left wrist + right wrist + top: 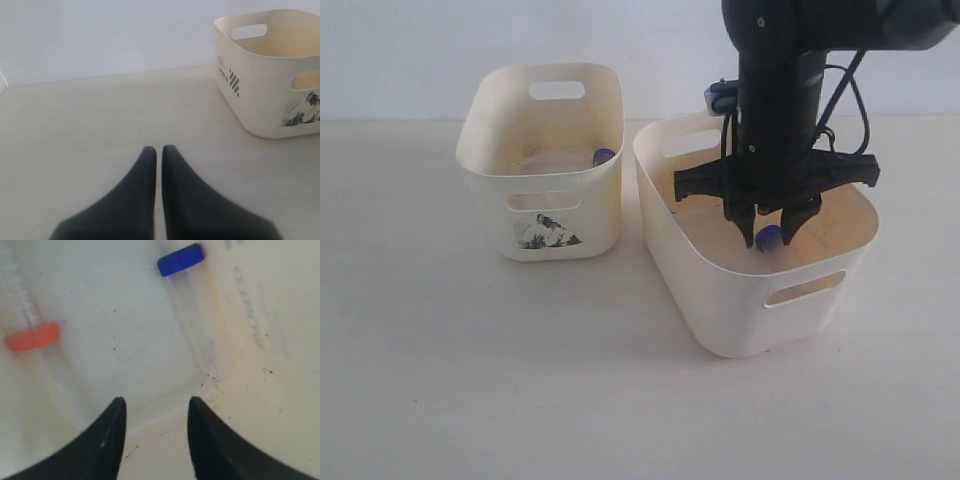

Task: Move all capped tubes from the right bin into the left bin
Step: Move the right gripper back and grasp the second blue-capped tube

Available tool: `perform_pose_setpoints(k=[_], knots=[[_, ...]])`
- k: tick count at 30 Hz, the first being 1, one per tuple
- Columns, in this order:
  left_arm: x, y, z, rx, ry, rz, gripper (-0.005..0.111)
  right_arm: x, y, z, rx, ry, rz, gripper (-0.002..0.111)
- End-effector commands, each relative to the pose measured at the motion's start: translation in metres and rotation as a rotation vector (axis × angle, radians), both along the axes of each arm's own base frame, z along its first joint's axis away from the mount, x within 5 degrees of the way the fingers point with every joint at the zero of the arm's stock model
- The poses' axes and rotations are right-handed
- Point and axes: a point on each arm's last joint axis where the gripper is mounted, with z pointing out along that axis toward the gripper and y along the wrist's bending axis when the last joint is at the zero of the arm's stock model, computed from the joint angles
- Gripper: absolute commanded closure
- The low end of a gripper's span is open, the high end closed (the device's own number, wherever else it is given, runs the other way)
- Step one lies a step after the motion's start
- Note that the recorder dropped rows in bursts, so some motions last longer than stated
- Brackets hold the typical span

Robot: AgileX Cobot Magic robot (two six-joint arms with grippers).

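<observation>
The right bin [720, 300] holds two capped tubes. In the right wrist view a blue-capped tube [181, 259] and an orange-red-capped tube [32, 336] lie on the bin floor [125, 350]. My right gripper [156, 405] hangs open inside this bin, short of both tubes, with nothing between its fingers. From outside, the blue cap [767, 237] shows near the right gripper [772, 232]. Another blue-capped tube [603, 156] lies in the left bin [490, 200]. My left gripper [159, 148] is shut and empty over bare table, apart from the left bin [260, 100].
The two bins stand side by side with a narrow gap between them on a pale table [470, 380]. The right arm [780, 90] reaches down from above into the right bin. A white wall [400, 50] runs behind.
</observation>
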Motion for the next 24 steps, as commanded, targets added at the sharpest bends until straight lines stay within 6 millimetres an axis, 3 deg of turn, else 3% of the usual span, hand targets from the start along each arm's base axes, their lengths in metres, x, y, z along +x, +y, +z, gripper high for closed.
perform_pose_setpoints(k=[1,5,18,24], knots=[[0.0,0.0,0.003,-0.018,-0.021,0.001,0.102,0.005,0.006,-0.01,0.007,-0.023,-0.02,0.052],[0.0,0.0,0.003,-0.018,-0.021,0.001,0.102,0.009,0.005,-0.019,-0.018,-0.02,-0.048,0.046],[0.0,0.0,0.003,-0.018,-0.021,0.001,0.102,0.016,0.003,-0.049,-0.095,0.01,-0.077,0.046],[0.0,0.0,0.003,-0.018,-0.021,0.001,0.102,0.019,0.001,-0.052,-0.127,-0.015,-0.077,0.046]])
